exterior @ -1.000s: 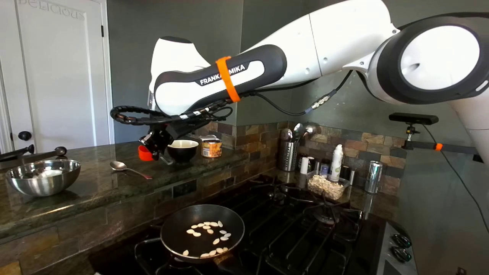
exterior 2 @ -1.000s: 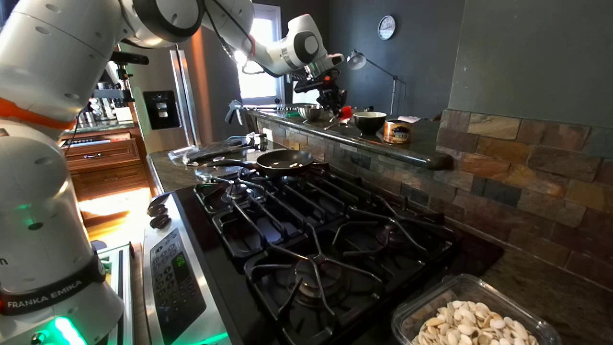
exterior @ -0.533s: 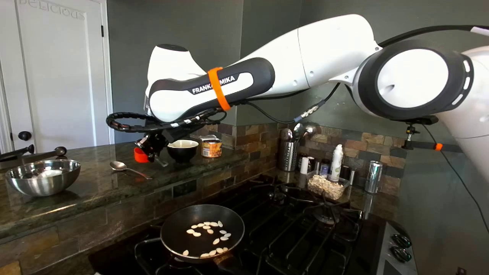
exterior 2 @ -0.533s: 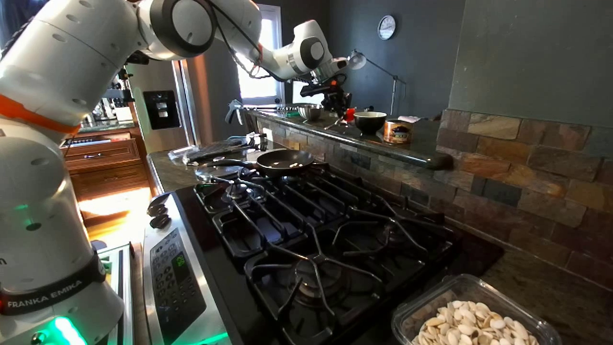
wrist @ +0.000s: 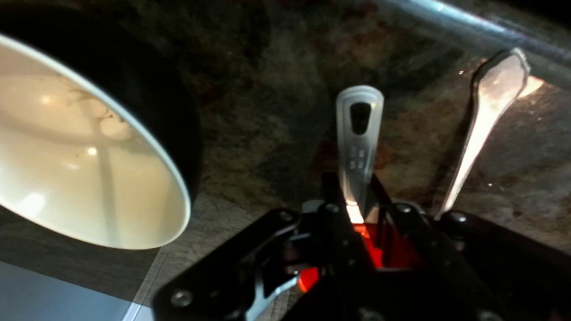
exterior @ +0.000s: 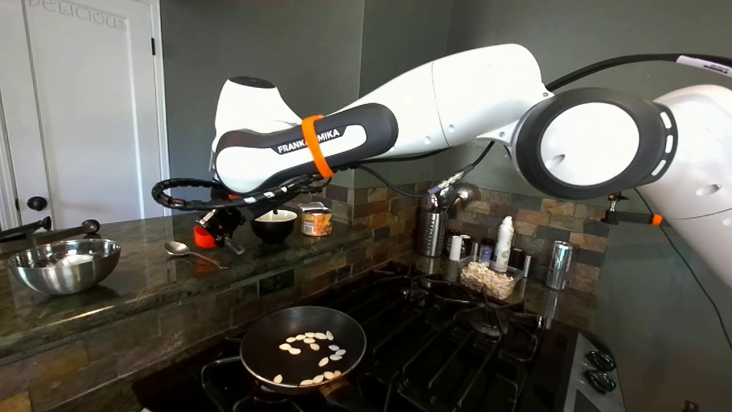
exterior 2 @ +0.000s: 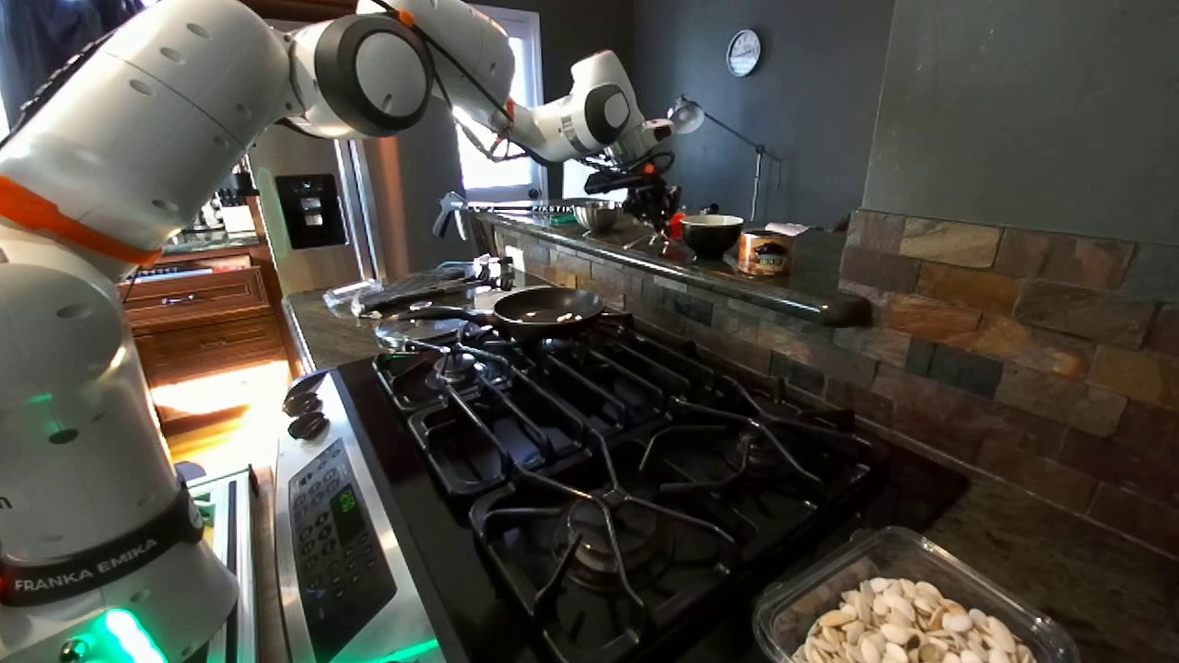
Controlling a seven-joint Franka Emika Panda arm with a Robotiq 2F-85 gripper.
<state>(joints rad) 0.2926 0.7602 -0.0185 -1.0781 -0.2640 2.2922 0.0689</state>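
Observation:
A red measuring cup with a grey metal handle is in my gripper. Its red bowl shows in both exterior views (exterior: 205,236) (exterior 2: 676,224); its handle points away between my fingers in the wrist view (wrist: 360,147). My gripper (wrist: 352,183) is shut on the handle. The gripper (exterior: 230,239) hangs low over the raised stone counter (exterior: 143,274); whether the cup touches the counter I cannot tell. A black bowl with a cream inside (wrist: 89,165) stands beside the gripper, also in both exterior views (exterior: 274,230) (exterior 2: 711,241). A metal spoon (wrist: 486,107) lies on the other side (exterior: 178,248).
A steel bowl (exterior: 66,269) and a tin can (exterior: 317,222) stand on the raised counter. Below, a dark pan (exterior: 309,320) with several pale seeds sits on the stove grates (exterior 2: 599,479). A clear tub of seeds (exterior 2: 912,626) stands at the stove's end.
The arm has come down and shifted slightly left in an exterior view. The gripper and the red cup have moved lower, nearer the counter and the spoon. The other things have not moved.

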